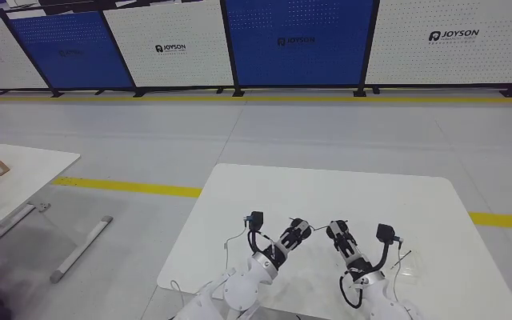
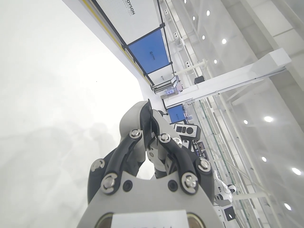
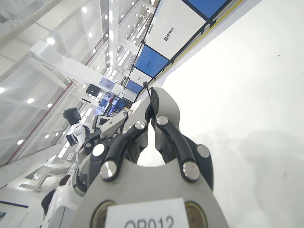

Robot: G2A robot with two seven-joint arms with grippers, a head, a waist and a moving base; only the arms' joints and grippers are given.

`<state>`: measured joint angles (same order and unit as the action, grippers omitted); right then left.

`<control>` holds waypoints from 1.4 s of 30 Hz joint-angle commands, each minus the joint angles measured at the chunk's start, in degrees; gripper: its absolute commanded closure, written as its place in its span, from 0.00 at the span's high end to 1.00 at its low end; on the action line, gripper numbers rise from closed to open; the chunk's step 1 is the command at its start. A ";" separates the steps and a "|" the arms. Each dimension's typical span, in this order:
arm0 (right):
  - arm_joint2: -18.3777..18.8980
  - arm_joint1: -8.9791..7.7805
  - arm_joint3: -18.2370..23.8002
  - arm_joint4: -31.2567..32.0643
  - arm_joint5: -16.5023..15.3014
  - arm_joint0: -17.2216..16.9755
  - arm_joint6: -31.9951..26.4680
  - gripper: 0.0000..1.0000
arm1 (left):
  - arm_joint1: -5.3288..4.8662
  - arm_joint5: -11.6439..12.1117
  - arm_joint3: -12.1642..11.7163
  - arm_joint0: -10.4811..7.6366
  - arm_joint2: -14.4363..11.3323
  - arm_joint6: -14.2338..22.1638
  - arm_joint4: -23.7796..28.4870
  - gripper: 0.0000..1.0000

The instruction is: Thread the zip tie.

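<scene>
Left pincer (image 2: 150,110) is clamped on one end of the black zip tie (image 3: 145,84); right pincer (image 3: 152,97) is clamped on the other, head poking past its tips; both hang close together above the white worktop (image 1: 336,188).

Thin black zip tie (image 3: 146,88), held in mid-air above the desk (image 1: 240,192), approx. midway along the near edge and a little in from it. One end is pinched btwn the closed pads of the right pincer (image 1: 335,230). The small square head (image 3: 145,84) pokes out just past the fingertips, w/ the strap running back down into the grip. Seen from above, a fine, nearly level line of strap spans the short gap across to the left pincer (image 1: 303,227). That pincer's pads are pressed together on a thin strip edge. The head slot is too small to tell if anything passes through it.
</scene>
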<state>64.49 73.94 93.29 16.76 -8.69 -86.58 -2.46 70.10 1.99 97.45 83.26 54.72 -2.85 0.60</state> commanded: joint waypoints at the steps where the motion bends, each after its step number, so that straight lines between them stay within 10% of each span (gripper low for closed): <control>1: 0.19 0.02 0.03 0.04 -0.42 -0.21 0.37 0.00 | 0.12 -0.18 -0.27 -0.20 -0.12 -0.07 0.11 0.00; 14: 0.83 0.15 0.40 1.02 0.24 -0.80 0.54 0.00 | 0.51 -1.76 -0.99 -0.62 -0.41 -0.36 -2.47 0.00; 25: 0.87 0.40 0.52 1.56 1.20 -0.75 0.87 0.00 | 0.70 -1.82 -0.92 -0.35 -0.13 0.05 -3.14 0.20; 42: 0.63 0.75 0.72 2.23 1.13 -0.64 0.72 0.00 | 1.39 -3.14 -1.69 -1.09 -1.82 0.73 -5.31 0.03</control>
<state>65.10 74.68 93.97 18.93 -7.55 -87.19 -1.74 71.45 -1.12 95.82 82.22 52.91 -2.10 -4.78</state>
